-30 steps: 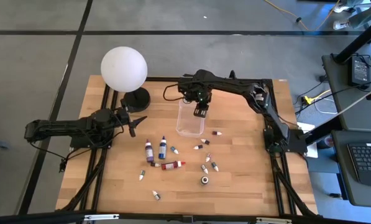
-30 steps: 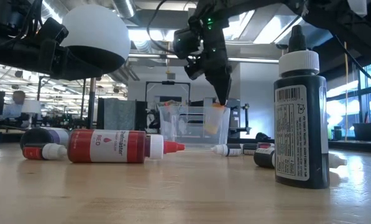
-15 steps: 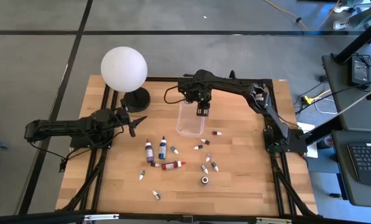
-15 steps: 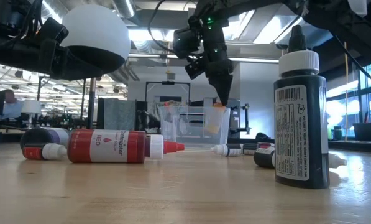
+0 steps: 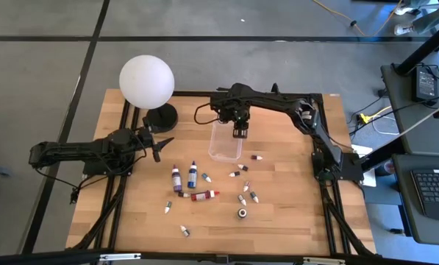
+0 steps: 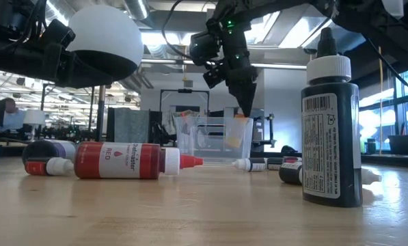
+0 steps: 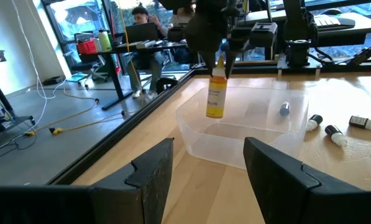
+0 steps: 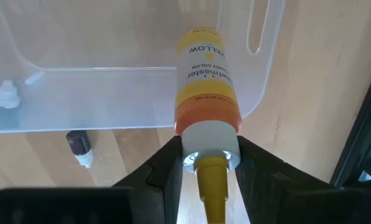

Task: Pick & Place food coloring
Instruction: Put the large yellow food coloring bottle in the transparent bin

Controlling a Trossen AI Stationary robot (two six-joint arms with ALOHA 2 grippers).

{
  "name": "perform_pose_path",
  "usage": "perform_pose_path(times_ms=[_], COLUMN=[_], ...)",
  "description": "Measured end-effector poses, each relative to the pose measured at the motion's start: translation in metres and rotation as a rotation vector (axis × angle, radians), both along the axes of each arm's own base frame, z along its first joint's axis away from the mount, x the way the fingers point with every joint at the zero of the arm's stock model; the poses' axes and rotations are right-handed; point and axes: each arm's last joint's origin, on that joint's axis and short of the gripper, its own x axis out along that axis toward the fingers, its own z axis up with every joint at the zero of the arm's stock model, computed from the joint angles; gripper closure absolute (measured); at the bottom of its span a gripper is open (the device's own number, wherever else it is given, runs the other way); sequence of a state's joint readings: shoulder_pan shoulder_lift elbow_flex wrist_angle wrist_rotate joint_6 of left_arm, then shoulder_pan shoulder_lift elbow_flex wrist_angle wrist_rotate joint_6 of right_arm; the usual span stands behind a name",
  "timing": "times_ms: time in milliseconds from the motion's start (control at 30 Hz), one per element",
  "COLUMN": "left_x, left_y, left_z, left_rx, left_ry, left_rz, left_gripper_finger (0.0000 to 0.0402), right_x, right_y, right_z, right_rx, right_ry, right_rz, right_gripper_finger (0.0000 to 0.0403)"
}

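While the yellow bottle (image 8: 206, 74) hung cap-up over the clear box (image 5: 226, 140), it was held by the right gripper (image 8: 204, 160), whose fingers were clamped on the white collar just under the nozzle. Such a bottle was judged light, stiff-walled and smooth, so that a grip at the ribbed collar or neck was thought surer than one on the glossy label, where slipping was likely. Its base was seen just inside the box's rim in the left wrist view, above the floor of the box, which was empty.

Beside the box, toward the front of the table (image 5: 293, 221), the other dropper bottles were scattered: a red one (image 6: 128, 160) on its side, a tall black one (image 6: 330, 133) upright, and several tiny ones (image 5: 247, 191). None was judged to stand in the way of a release. Only the box's thin wall, close to the bottle, was thought a possible catch.

Well to the box's left, near the globe lamp (image 5: 146, 81), the left gripper (image 5: 159, 145) was parked with its fingers apart, holding nothing.
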State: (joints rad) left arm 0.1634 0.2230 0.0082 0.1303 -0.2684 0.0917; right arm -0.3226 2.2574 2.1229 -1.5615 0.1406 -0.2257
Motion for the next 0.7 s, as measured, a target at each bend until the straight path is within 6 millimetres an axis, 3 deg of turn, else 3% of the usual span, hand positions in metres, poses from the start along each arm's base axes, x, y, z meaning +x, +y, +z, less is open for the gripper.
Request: perform_pose_path(times_ms=[300, 700], left_x=[0.0, 0.0], left_y=[0.0, 0.0], left_z=[0.0, 0.0], left_rx=[0.0, 0.0], left_ry=[0.0, 0.0], left_rz=[0.0, 0.0], left_gripper_finger=[0.0208, 0.0208], right_x=[-0.007, -0.007], right_y=[0.002, 0.002], right_z=[-0.021, -0.023], right_rx=[0.031, -0.014], right_ry=[0.088, 0.104], right_rz=[0.013, 0.032], right_gripper_finger=[0.0271, 0.0248])
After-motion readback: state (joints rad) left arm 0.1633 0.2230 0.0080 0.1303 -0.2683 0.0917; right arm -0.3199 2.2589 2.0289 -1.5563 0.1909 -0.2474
